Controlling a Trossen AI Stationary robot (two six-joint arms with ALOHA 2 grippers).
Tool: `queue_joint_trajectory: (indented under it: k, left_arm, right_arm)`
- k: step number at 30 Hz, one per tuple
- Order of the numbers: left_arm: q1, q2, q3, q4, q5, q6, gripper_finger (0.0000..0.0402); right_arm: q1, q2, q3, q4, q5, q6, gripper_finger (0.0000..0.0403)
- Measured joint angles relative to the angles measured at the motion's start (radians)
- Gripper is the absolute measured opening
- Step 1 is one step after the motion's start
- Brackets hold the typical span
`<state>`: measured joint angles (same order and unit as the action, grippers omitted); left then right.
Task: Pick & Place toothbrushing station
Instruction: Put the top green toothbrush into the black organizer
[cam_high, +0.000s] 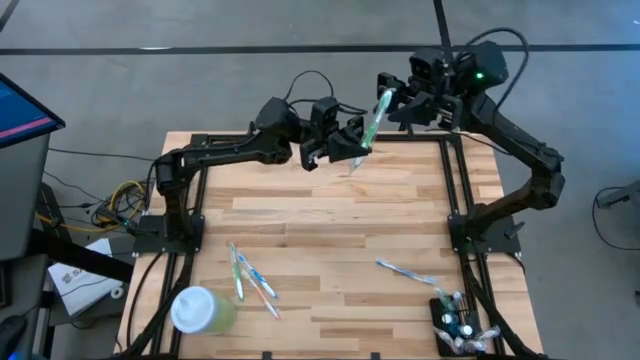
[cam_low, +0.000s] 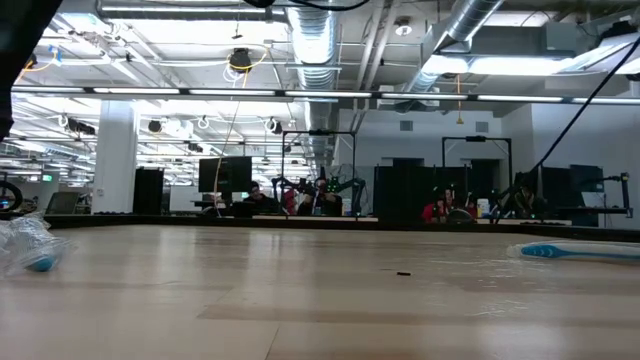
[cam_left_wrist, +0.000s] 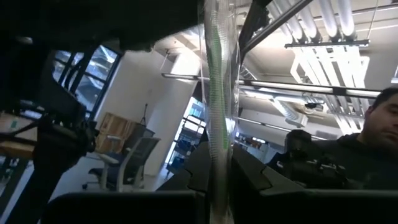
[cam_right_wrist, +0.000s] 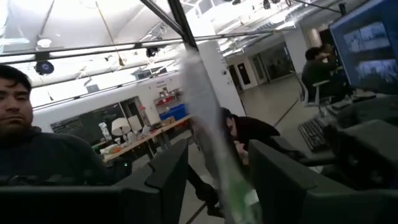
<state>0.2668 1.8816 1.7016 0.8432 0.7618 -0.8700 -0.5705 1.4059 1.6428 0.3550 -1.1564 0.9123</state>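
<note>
Left tool (cam_high: 358, 143) clamped on wrapped green toothbrush (cam_high: 377, 115) above far tabletop (cam_high: 330, 230) edge; right tool (cam_high: 395, 98) apart around its upper end. Toothbrushing station (cam_high: 455, 322) near right corner.

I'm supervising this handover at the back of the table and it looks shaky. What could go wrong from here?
1. The left gripper pinches only the lower end of the wrapped green toothbrush, so the slick wrapper might slip.
2. The right gripper meets it high up with jaws not yet clamped; an early release could drop it.
3. The toothbrushing station sits at the opposite table corner, a long carry.
</note>
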Motion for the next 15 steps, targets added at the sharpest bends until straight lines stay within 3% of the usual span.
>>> queue_joint_trajectory:
  k: [15]
  left_arm:
    - [0.001, 0.000, -0.028, -0.013, -0.006, 0.007, 0.0018]
  right_arm:
    - [0.017, 0.008, 0.000, -0.015, -0.029, -0.054, 0.0141]
